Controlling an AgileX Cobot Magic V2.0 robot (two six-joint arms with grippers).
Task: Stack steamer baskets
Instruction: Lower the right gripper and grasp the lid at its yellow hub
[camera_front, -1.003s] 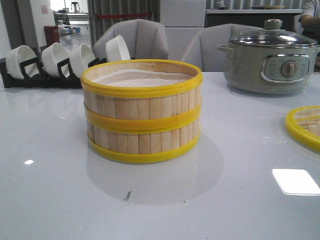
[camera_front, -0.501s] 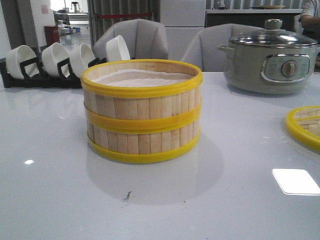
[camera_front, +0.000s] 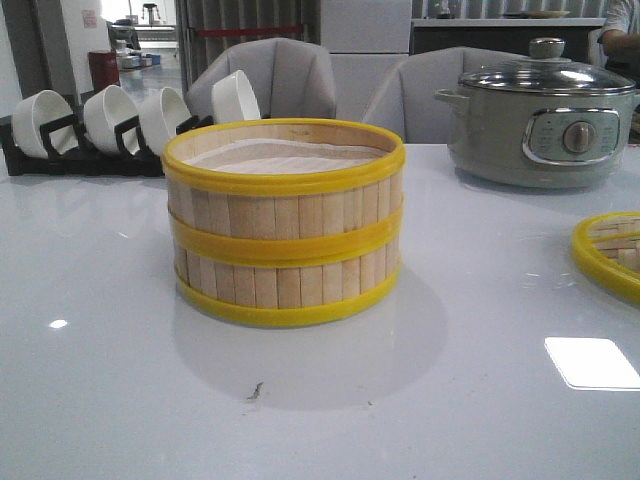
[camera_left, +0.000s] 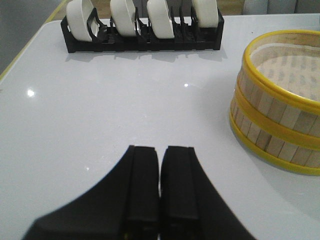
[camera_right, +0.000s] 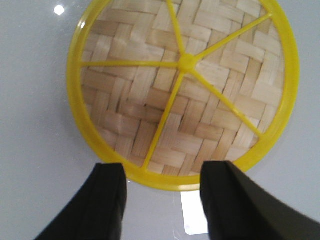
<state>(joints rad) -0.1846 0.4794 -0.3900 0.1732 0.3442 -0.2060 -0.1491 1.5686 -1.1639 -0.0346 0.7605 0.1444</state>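
Two round bamboo-slat steamer baskets with yellow rims stand stacked mid-table; the woven yellow-rimmed lid lies apart at the table's right edge. Right gripper hovers above the lid, jaws wide, empty. Left gripper idles, jaws together, empty. Judged step: lid pickup; next requires descending astride the rim.
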